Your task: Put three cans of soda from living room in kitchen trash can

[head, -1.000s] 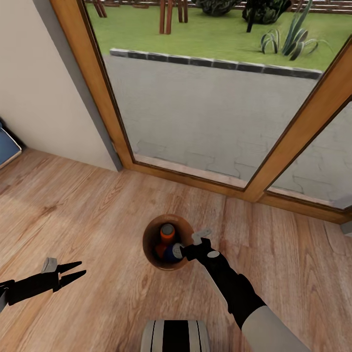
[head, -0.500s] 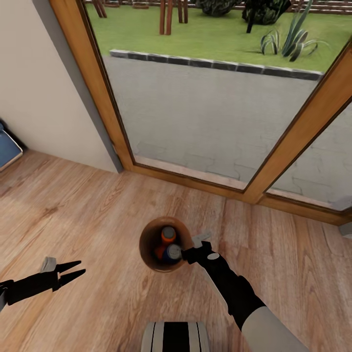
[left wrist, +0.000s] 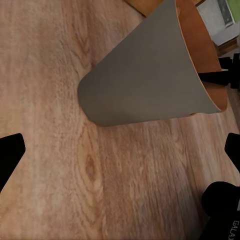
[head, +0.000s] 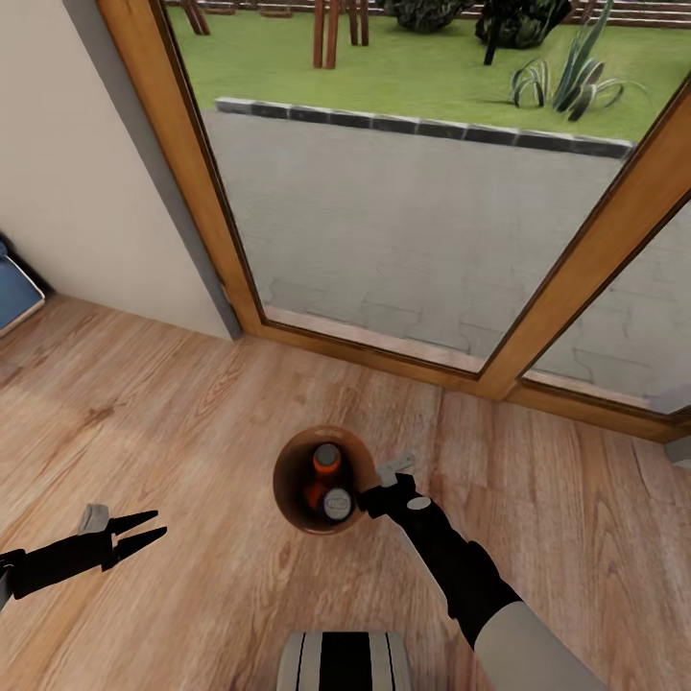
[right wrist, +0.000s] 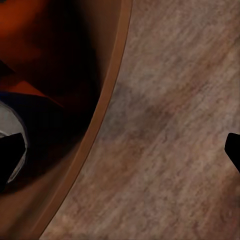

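The tash can [head: 286, 491] stands on the wood plank floor, pale grey outside [left wrist: 145, 75] and brown inside. In it are an orange can of soda [head: 327, 462] and a dark blue can [head: 336, 503] with a silvery top. More orange [head: 312, 494] shows beside them. My right gripper [head: 369, 499] is at the bin's right rim and open. In the right wrist view the rim [right wrist: 107, 100] runs between its fingers, one inside by the blue can [right wrist: 30, 115]. My left gripper [head: 144, 533] hangs open over the floor, left of the bin.
Wood-framed glass doors [head: 566, 278] stand just behind the bin, with paving and lawn outside. A pale wall [head: 77, 192] and a corner of the blue sofa [head: 14, 288] are at the left. My base [head: 345, 660] shows at the bottom edge.
The blue can has left the right gripper's fingertips and dropped lower into the bin. The bin and the right gripper have shifted slightly left. The left arm is still.
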You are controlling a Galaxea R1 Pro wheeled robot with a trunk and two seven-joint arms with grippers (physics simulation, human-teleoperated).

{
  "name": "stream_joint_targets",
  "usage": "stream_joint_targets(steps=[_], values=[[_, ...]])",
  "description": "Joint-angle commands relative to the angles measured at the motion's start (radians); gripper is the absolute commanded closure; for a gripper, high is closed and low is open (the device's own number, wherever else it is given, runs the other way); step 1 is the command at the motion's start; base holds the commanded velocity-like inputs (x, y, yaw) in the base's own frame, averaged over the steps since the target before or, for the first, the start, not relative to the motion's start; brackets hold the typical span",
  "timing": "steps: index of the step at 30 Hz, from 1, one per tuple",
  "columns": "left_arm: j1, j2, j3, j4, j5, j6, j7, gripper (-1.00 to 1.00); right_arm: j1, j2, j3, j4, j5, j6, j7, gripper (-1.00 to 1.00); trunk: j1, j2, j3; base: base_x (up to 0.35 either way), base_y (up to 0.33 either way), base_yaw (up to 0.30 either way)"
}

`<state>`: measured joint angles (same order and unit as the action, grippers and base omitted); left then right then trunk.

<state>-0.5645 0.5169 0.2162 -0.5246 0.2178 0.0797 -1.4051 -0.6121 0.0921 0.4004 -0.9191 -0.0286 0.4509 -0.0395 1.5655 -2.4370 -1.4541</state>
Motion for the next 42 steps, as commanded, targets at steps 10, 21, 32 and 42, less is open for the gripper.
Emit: stream_joint_targets(steps=[10,21,32,42], values=[[0.000,0.000,0.000,0.000,0.000,0.000,0.000,-1.00,0.000,0.000,0.001,0.000,0.001,0.000,0.000,-1.00,0.000,0.000,0.000,0.000,0.000,0.000],[0.000,0.000,0.000,0.000,0.000,0.000,0.000,-1.00,0.000,0.001,0.001,-0.001,0.001,0.000,0.000,-1.00,0.000,0.000,0.000,0.000,0.000,0.000],[0.000,0.000,0.000,0.000,0.000,0.000,0.000,-1.00,0.000,0.001,0.001,-0.001,0.000,0.000,0.000,-1.00,0.000,0.000,0.000,0.000,0.000,0.000],[0.000,0.000,0.000,0.000,0.000,0.000,0.000,-1.00,0.000,0.001,0.001,-0.001,0.001,0.000,0.000,-1.00,0.000,0.000,0.000,0.000,0.000,0.000]])
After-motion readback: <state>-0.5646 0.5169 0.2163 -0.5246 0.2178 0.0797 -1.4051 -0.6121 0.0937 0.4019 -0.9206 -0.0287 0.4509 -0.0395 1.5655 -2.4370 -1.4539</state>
